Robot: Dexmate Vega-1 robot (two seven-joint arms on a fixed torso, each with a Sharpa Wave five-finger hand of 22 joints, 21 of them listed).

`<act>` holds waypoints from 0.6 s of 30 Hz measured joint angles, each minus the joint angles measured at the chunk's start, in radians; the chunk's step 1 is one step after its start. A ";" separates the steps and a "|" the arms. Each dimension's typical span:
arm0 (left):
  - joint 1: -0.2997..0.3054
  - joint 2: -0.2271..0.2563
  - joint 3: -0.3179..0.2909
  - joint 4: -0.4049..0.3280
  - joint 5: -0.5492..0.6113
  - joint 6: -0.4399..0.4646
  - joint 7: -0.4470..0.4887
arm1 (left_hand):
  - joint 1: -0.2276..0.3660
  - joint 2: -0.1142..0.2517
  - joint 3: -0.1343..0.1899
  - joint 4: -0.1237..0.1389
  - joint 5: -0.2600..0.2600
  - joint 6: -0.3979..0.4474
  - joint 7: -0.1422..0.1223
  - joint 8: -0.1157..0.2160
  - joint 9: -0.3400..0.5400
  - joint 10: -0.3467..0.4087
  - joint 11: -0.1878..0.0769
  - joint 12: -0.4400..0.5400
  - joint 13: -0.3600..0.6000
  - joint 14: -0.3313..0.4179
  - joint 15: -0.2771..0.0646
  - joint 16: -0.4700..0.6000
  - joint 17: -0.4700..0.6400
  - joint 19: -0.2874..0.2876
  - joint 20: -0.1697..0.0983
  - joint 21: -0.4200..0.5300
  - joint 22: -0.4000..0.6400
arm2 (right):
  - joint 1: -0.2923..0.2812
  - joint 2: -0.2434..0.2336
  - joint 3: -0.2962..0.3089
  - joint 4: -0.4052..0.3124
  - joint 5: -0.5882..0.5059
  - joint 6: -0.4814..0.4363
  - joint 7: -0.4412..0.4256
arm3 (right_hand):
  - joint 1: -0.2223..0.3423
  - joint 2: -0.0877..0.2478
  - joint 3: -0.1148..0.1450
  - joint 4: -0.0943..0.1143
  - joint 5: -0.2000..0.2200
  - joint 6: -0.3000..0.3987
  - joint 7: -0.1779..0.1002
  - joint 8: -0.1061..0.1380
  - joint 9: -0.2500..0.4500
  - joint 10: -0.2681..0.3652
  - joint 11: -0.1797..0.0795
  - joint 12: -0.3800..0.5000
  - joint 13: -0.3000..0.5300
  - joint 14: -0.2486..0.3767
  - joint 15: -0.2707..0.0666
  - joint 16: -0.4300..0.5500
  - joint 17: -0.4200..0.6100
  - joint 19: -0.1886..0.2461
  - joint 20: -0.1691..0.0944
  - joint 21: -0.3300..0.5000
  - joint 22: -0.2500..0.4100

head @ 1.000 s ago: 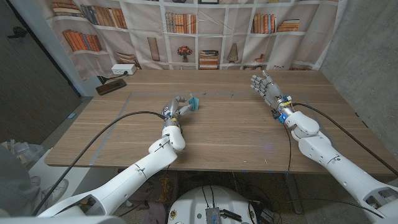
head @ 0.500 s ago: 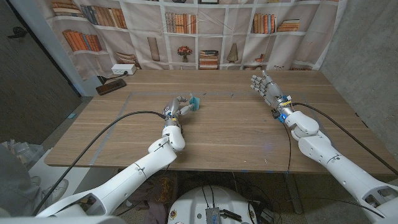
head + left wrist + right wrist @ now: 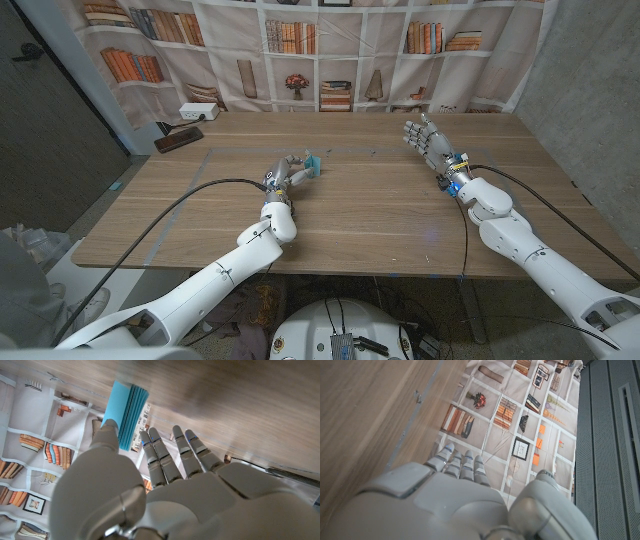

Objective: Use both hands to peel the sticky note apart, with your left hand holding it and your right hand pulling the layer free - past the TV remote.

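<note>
Head view: the left hand point(image 3: 285, 174) pinches the blue note pad point(image 3: 313, 164) just above the bench point(image 3: 360, 215), left of centre. The right hand point(image 3: 425, 137) hovers well apart near the far right, fingers spread, holding nothing. A dark remote point(image 3: 178, 139) lies at the far left edge. Risk: the long reach across may nudge the pad loose before a layer is caught

Left wrist view: the thumb point(image 3: 107, 430) clamps the pad point(image 3: 125, 412) at one edge only, sheets fanning. A hard pull may drag the whole pad out or lift several sheets

Right wrist view: the right hand point(image 3: 460, 495) is empty, fingers apart, over bare bench point(image 3: 365, 415)
</note>
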 measured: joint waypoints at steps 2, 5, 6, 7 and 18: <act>-0.001 -0.002 0.000 0.002 0.000 -0.001 -0.001 | 0.000 0.000 0.000 0.000 0.000 0.000 0.000 0.000 0.000 0.000 0.000 0.000 0.000 0.000 0.000 0.000 0.000 0.000 0.000 0.000 0.000 | 0.001 0.001 -0.001 0.002 -0.001 0.000 0.000 | 0.000 0.000 0.000 0.000 0.000 0.000 0.000 0.000 0.000 0.000 0.000 0.000 0.000 0.000 0.000 0.000 0.000 0.000 0.000 0.000 0.000; -0.005 -0.004 0.002 0.008 0.000 -0.004 -0.002 | 0.000 0.000 0.000 0.000 0.000 0.000 0.000 0.000 0.000 0.000 0.000 0.000 0.000 0.000 0.000 0.000 0.004 0.000 0.000 0.000 0.000 | 0.002 0.001 -0.001 0.004 -0.001 0.000 0.000 | 0.000 0.000 0.000 0.000 0.000 0.000 0.000 0.000 0.000 0.000 0.000 0.000 0.000 0.000 0.000 0.000 0.000 0.000 0.000 0.000 0.000; -0.008 -0.005 0.003 0.010 0.000 -0.005 -0.002 | 0.000 0.000 0.000 0.000 0.000 0.000 0.000 0.000 0.000 0.000 0.000 0.000 0.000 0.000 0.000 0.000 0.005 0.000 0.000 0.000 0.000 | 0.003 0.001 -0.001 0.005 -0.001 0.000 0.000 | 0.000 0.000 0.000 0.000 0.000 0.000 0.000 0.000 0.000 0.000 0.000 0.000 0.000 0.000 0.000 0.000 0.000 0.000 0.000 0.000 0.000; -0.009 -0.006 0.003 0.012 0.000 -0.005 -0.003 | 0.000 0.000 0.000 0.000 0.000 0.000 0.000 0.000 0.000 0.000 0.000 0.000 0.000 0.000 0.000 0.000 0.005 0.000 0.000 0.000 0.000 | 0.003 0.001 -0.001 0.005 -0.001 0.000 0.000 | 0.000 0.000 0.000 0.000 0.000 0.000 0.000 0.000 0.000 0.000 0.000 0.000 0.000 0.000 0.000 0.000 0.000 0.000 0.000 0.000 0.000; -0.024 -0.023 0.013 0.032 0.005 -0.007 -0.003 | -0.008 0.008 0.000 0.008 0.000 0.000 0.000 0.000 0.000 0.000 0.000 0.000 0.000 0.004 0.004 0.000 0.005 0.004 -0.004 0.000 0.000 | 0.002 0.001 -0.001 0.005 -0.001 0.000 0.001 | 0.000 0.000 -0.006 -0.006 0.000 0.000 0.000 0.000 0.000 0.000 0.000 0.000 0.000 0.000 0.000 0.000 0.000 0.000 0.000 0.000 0.000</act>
